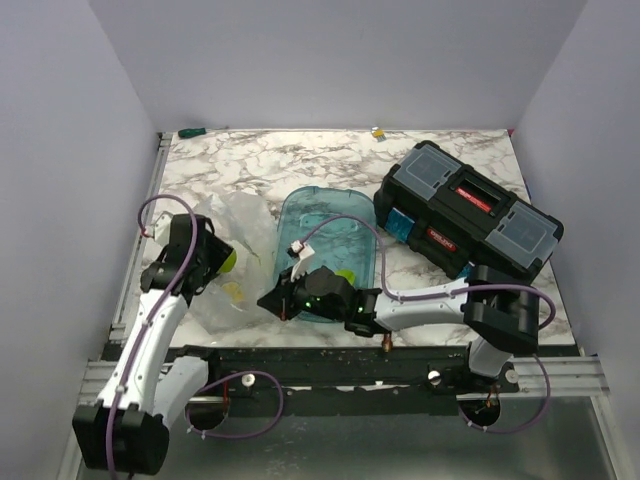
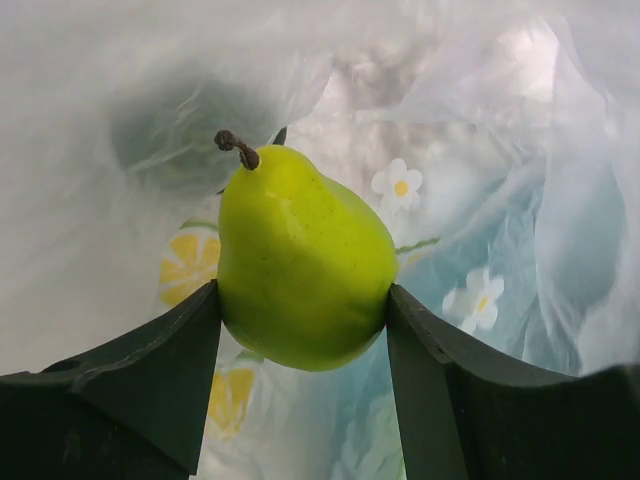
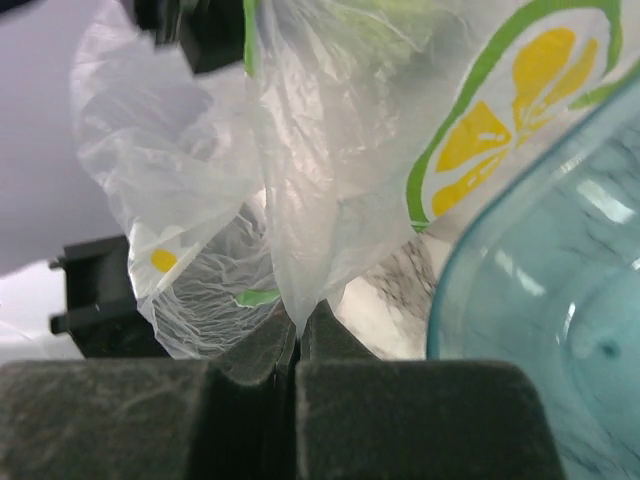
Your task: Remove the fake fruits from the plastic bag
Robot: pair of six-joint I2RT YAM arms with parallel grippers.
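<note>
- We've got the L gripper [image 2: 303, 320] half-open, clamped on the pear [image 2: 300, 250], inside the bag [image 3: 330, 180].
- R gripper [image 3: 297, 345] shut, pinching bag edge (beside the tray [image 3: 520, 300]).
- Next, we reckon: lift pear clear, bag held down.

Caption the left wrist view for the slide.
Left pincer gripping a yellow-green pear, clear plastic bag crinkled all around it.

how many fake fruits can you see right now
2. A glossy yellow-green plastic pear sits between the left fingers amid the crinkled clear plastic bag; a light green fruit lies in the translucent teal oval tray. More may be hidden in the bag.
</note>
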